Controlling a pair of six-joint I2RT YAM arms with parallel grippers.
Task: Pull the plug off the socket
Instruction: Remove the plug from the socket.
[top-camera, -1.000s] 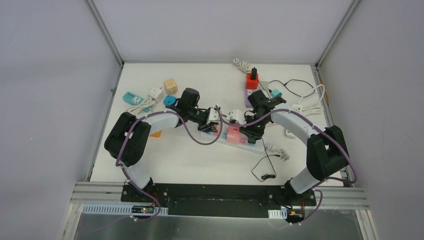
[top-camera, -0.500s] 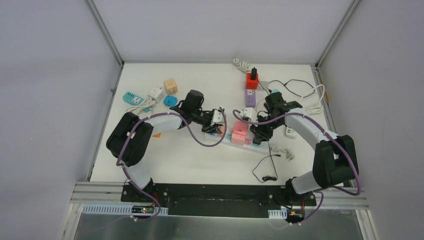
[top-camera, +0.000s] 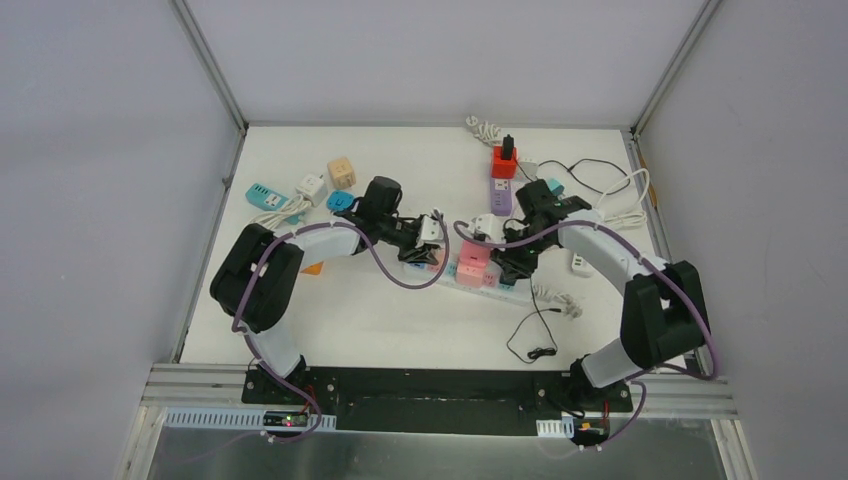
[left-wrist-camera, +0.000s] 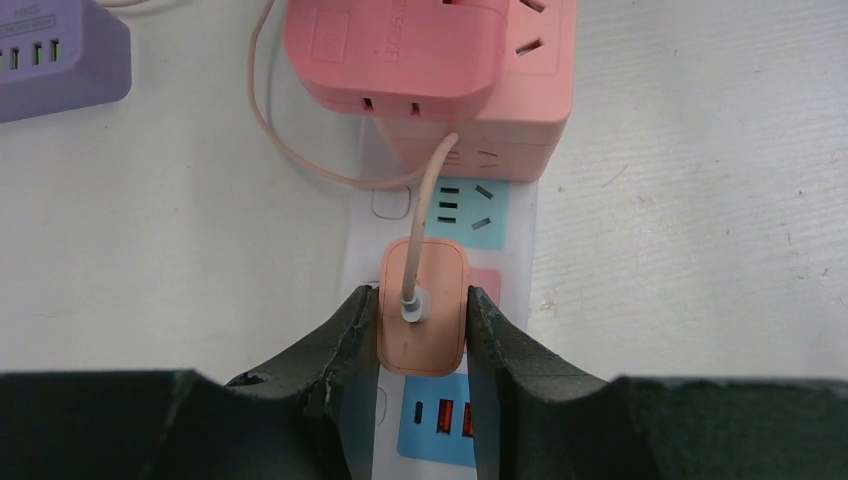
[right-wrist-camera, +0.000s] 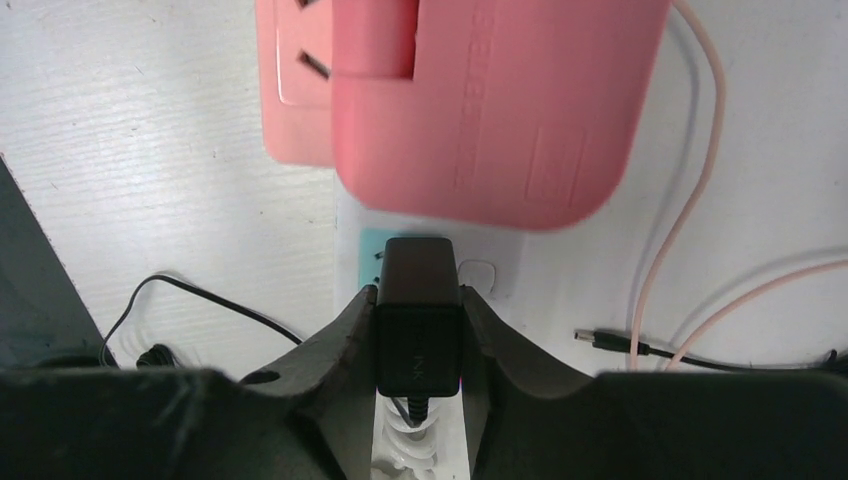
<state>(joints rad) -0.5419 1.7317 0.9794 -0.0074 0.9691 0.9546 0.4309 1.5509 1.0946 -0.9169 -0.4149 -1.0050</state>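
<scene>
A white power strip (top-camera: 510, 290), the socket, lies across mid-table with pink cube adapters (top-camera: 470, 262) plugged in. In the left wrist view a peach plug (left-wrist-camera: 422, 310) with a thin peach cord sits in the strip (left-wrist-camera: 520, 270), and my left gripper (left-wrist-camera: 422, 322) is shut on its sides. In the right wrist view a black plug (right-wrist-camera: 418, 320) stands in the strip under a pink adapter (right-wrist-camera: 490, 110), with my right gripper (right-wrist-camera: 418, 342) shut on it. From above, the left gripper (top-camera: 432, 235) and right gripper (top-camera: 507, 262) flank the pink cubes.
A purple strip (top-camera: 500, 195) and a red adapter (top-camera: 504, 160) lie behind. A teal strip (top-camera: 265, 196), a white adapter (top-camera: 311, 186) and a beige cube (top-camera: 341, 172) sit at the back left. White cables (top-camera: 620, 215) coil on the right, and a loose black cable (top-camera: 535, 340) lies near the front.
Both arms and the power strip swung right half a second ago, then came back a little to the left. Both grips have held throughout.
</scene>
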